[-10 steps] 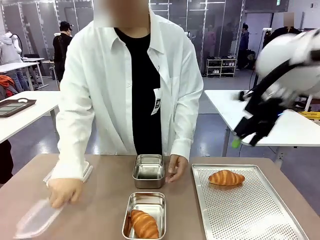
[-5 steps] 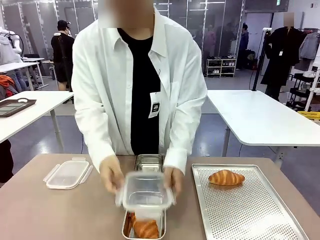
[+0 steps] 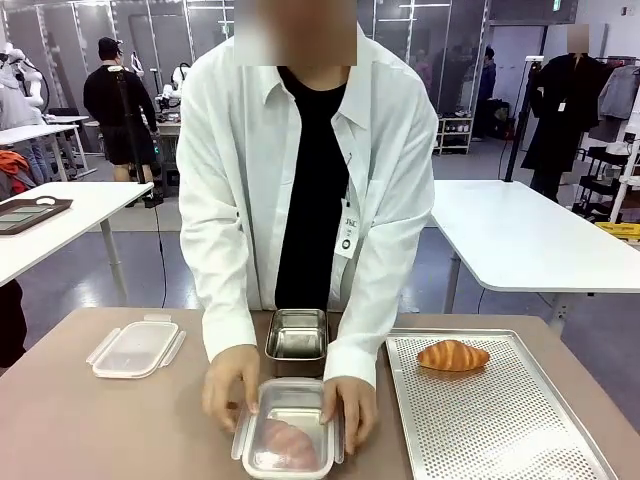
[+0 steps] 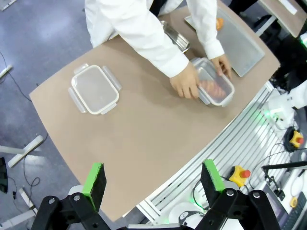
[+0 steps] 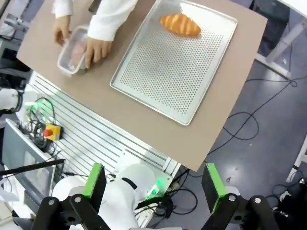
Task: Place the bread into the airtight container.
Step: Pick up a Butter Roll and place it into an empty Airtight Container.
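Two hands on the lid, one croissant boxed up
The person's hands (image 3: pixel 230 388) press a clear lid (image 3: pixel 290 398) onto the near metal container (image 3: pixel 290 469), and the croissant (image 3: pixel 283 440) inside shows through the plastic. A second croissant (image 3: pixel 453 354) sits on the perforated tray (image 3: pixel 500 430). The left gripper (image 4: pixel 153 177) and right gripper (image 5: pixel 152 181) hang high over the table, fingers spread wide, nothing between them.

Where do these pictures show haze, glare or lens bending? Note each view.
Front view: sharp, yet the bread looks hazy under the lid. Left wrist view: the table edges bow slightly from the wide lens. Right wrist view: the tray gleams unevenly.
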### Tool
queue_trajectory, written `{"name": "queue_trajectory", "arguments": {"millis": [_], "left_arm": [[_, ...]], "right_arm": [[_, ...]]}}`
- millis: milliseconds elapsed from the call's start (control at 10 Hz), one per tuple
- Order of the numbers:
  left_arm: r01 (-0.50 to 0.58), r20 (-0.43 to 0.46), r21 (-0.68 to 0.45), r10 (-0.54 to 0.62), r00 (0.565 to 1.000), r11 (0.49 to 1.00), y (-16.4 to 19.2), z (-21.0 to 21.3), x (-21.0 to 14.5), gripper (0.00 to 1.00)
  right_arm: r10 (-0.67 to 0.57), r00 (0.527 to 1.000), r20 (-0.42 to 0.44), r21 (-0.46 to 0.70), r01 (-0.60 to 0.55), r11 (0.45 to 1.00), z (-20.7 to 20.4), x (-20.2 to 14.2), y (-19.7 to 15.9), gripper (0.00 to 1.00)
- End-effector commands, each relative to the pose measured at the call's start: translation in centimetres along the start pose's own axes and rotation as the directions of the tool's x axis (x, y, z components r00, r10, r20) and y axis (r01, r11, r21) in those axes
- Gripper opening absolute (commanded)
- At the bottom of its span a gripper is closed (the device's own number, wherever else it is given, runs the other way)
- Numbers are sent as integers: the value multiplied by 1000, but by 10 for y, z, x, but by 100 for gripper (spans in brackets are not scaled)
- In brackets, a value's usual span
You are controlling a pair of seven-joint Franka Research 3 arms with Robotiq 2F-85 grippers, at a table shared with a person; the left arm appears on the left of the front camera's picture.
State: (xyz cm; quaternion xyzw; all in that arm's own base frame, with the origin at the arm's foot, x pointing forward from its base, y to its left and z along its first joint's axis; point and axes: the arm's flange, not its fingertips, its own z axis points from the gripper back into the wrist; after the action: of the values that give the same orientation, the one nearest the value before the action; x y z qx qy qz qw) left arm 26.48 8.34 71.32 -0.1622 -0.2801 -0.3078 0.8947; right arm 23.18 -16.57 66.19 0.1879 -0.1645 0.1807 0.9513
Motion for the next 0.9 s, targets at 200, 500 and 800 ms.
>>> {"name": "queue_trajectory", "arguments": {"millis": [200,500,800], "left_arm": [[18,-1,-7,-18,1000,1000,0,2,1,100],[18,-1,-7,-18,1000,1000,0,2,1,100],[18,-1,-7,-18,1000,1000,0,2,1,100]], "right_arm": [[-3,1000,8,12,3,1000,14,2,-5,100],[-3,1000,8,12,3,1000,14,2,-5,100],[-3,1000,8,12,3,1000,14,2,-5,100]]}}
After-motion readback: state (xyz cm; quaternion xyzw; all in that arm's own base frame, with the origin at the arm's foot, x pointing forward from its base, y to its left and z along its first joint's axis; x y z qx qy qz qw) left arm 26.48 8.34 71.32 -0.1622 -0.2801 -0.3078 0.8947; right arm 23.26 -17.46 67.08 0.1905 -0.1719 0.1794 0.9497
